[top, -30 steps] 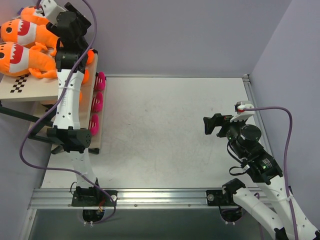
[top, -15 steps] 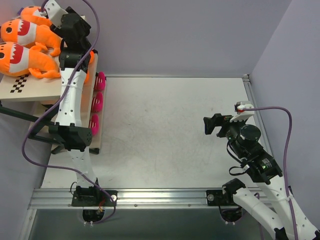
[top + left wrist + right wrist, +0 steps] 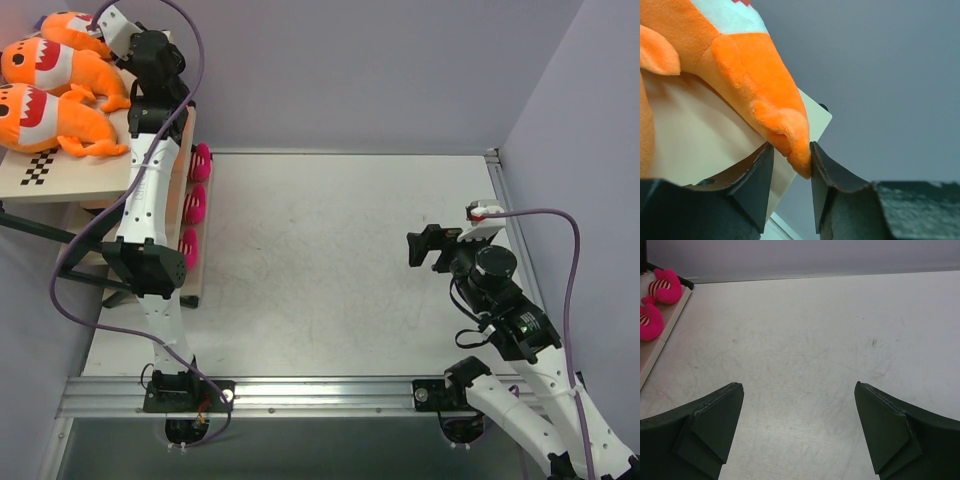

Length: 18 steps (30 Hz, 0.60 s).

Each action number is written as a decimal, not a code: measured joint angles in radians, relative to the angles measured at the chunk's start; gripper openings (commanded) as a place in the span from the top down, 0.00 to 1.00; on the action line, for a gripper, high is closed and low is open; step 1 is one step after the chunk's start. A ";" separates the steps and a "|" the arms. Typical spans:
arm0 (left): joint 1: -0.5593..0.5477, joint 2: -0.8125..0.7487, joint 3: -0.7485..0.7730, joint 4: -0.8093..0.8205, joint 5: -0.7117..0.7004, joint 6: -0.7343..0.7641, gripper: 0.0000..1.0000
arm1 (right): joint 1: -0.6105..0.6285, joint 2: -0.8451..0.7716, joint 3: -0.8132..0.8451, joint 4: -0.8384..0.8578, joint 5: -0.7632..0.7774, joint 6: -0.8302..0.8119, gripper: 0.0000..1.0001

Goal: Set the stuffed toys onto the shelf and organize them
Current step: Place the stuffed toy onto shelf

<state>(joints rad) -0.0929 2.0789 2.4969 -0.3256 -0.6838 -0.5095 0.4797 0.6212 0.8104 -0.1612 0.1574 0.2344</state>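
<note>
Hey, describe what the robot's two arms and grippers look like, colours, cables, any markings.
Both the left arm and right arm have white links joined by black joint housings. A purple cable loops along each. The left gripper and right gripper have dark, wedge-shaped fingers. A small green light glows on the right arm, and a red-and-white piece sits by its wrist.

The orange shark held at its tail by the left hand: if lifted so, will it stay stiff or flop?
Probably floppy: the orange shark is plush, its tail tip squeezed thin in the left hand. Likely light, being stuffed fabric. Its fuzzy cloth may drag on the shelf, not slide.
</note>
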 measured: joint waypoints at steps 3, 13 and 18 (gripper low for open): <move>-0.001 0.000 -0.008 0.017 -0.011 -0.002 0.64 | 0.000 0.011 0.000 0.000 0.001 0.000 0.01; 0.000 0.000 -0.035 0.059 -0.035 -0.010 0.75 | 0.000 0.030 0.000 -0.003 0.011 -0.005 0.00; 0.008 -0.001 -0.040 0.068 -0.035 -0.011 0.75 | 0.000 0.032 0.000 -0.014 0.019 -0.008 0.01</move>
<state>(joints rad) -0.0853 2.0781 2.4573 -0.2581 -0.7185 -0.5201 0.4797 0.6537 0.8104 -0.1757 0.1764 0.2264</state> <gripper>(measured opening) 0.249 0.994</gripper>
